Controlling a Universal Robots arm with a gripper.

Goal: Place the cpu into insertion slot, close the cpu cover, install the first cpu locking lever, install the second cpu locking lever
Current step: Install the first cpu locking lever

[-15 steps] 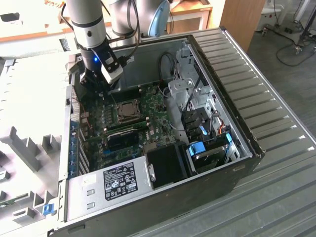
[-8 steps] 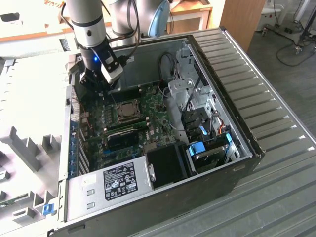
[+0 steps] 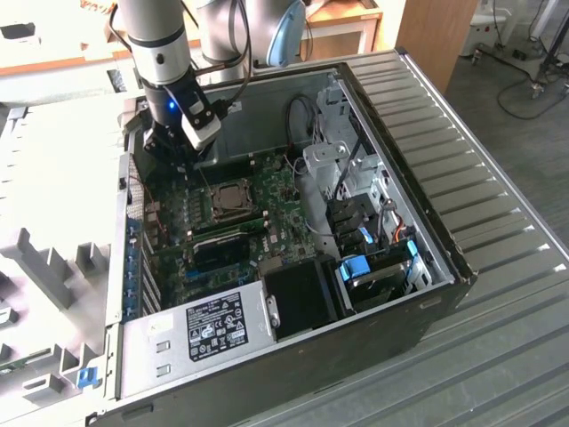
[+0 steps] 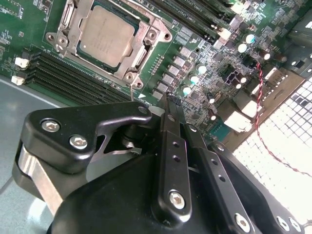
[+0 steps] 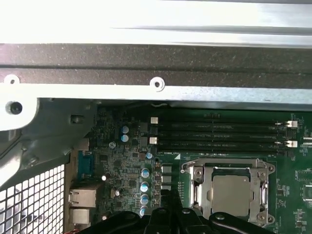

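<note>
The cpu [image 4: 105,36] lies flat in the insertion slot [image 4: 57,43]. It is a dull grey square of matte metal with faint print on its top that is too fine for me to make out. The cpu cover [image 4: 147,30] is down over it, a thin silvery frame whose square cut-out leaves the chip's top bare. In the second wrist view a thin metal rod [image 4: 131,90] sticks out from the socket's corner and disappears behind my housing. I cannot tell whether it is latched.

My gripper [image 4: 170,100] has its two long black fingers drawn together, tip against tip, with nothing visible between them. It hangs over the green circuit board [image 5: 287,214], near the socket and apart from the chip. In the exterior view I sit at about ten o'clock from the socket.

Long, narrow black memory slots [image 5: 219,129] run alongside the socket, and a row of small silver-topped capacitors [image 4: 195,80] stands beyond my fingertips, on the side away from it. A perforated grille [image 4: 287,126] is washed out by bright light.

In the exterior view a grey metal power supply [image 3: 160,351] sits at six o'clock from the socket. It carries a black label [image 3: 213,325] with dense white print. The case [image 3: 444,267] has dark walls, and its near edge is cut off.
</note>
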